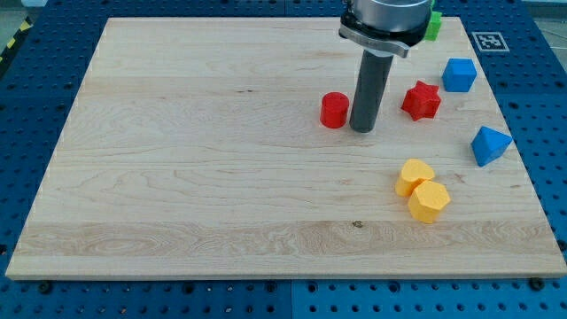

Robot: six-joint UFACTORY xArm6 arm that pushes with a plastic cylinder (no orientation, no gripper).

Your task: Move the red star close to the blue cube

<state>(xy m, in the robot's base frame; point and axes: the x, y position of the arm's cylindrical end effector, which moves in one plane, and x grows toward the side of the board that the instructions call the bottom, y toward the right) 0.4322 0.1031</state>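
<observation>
The red star (422,100) lies on the wooden board at the view's upper right. The blue cube (459,74) sits just up and to the right of it, a small gap apart. My tip (361,128) rests on the board to the left of the red star, with a gap of about a block's width between them. A red cylinder (334,110) stands right beside the tip on its left.
A blue wedge-like block (489,144) lies near the board's right edge. Two yellow blocks (414,176) (429,201) touch each other at the lower right. A green block (432,25) shows partly behind the arm at the top edge.
</observation>
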